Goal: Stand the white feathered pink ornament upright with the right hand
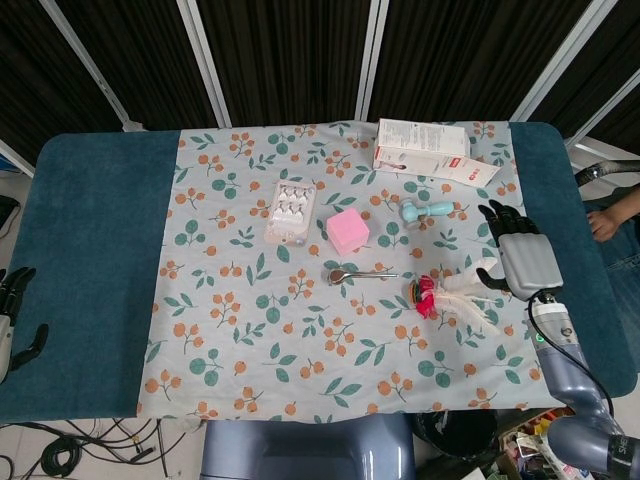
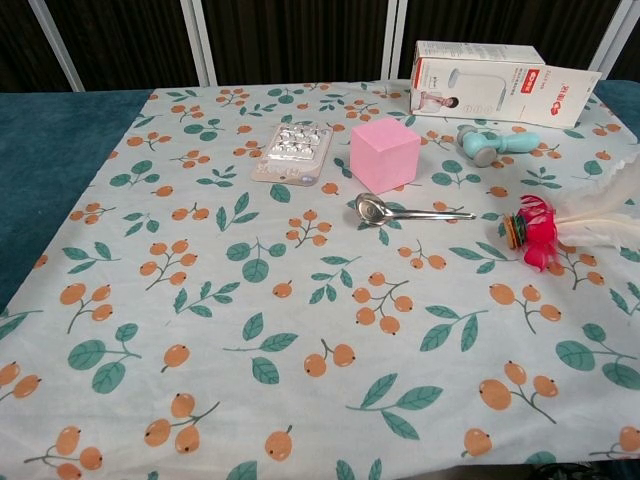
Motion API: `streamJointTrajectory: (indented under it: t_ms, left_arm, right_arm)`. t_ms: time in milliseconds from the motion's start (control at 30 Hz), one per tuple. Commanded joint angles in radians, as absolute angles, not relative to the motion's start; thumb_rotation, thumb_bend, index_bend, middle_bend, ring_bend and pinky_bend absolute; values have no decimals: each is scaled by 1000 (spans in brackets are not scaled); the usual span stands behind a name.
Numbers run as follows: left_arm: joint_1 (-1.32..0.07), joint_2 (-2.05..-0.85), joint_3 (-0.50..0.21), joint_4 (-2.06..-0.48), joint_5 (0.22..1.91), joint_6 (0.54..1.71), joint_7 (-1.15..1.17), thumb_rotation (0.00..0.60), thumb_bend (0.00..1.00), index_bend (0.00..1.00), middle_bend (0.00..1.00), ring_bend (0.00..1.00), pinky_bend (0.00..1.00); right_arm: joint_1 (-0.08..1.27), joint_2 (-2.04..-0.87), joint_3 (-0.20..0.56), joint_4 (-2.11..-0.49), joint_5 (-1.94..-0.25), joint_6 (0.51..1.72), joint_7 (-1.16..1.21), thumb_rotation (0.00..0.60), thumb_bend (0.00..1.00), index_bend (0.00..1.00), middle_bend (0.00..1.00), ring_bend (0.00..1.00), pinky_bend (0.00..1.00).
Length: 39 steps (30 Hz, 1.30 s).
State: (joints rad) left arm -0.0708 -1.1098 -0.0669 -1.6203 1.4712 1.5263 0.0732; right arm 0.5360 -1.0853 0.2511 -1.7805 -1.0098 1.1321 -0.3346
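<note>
**None of the standing-up is done yet**

None of the real work shows as finished: the white feathered pink ornament (image 1: 450, 291) lies flat on its side on the flowered tablecloth (image 1: 300, 340), pink base pointing toward the spoon (image 1: 360, 273) and white feathers fanned out toward my right. From the chest view the ornament (image 2: 560, 228) is plainly horizontal, base on the cloth and feathers trailing off the right edge of the picture.

My right hand (image 1: 515, 255) hangs over the feather end, back of the hand up, dark fingers reaching away toward the far edge. The hand is well above the feathers, not touching them, and holds nothing. My left hand (image 1: 12, 310) sits off the cloth at the table's far left edge, holding nothing, fingers spread.

What remains, as I judge it: secure a grip on the feathers or base, tip the ornament so the base sits down and the feathers point up, then let go without toppling it.
</note>
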Motion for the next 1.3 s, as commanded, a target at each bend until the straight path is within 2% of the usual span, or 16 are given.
streamJointTrajectory:
  t_ms: [33,300,900,1300]
  left_arm:
    - [-71,-1110,-67,-1621,1471,1525,73,600,388,67,80,0,0]
    - [-70,-1109,-67,-1626,1470,1526,74,600,388,66,80,0,0]
    - [-71,-1107,-68,-1624,1465,1521,59,600,388,66,80,0,0]
    - [-71,-1108,-68,-1624,1465,1521,61,600,388,66,80,0,0]
  right_arm:
    - [536,-1086,246,-1784,-1012,1133,-339,600,183,14,10,50,136]
    - [525,-1091,200,-1811,-1030,1141,-396,600,182,29,10,50,136]
    - [496,-1184,154,-1706,-1037,1162,-381,600,183,383,18,51,136]
    - [483,-1184,151,-1682,-1061,1163,-346,600,253,474,21,53,136]
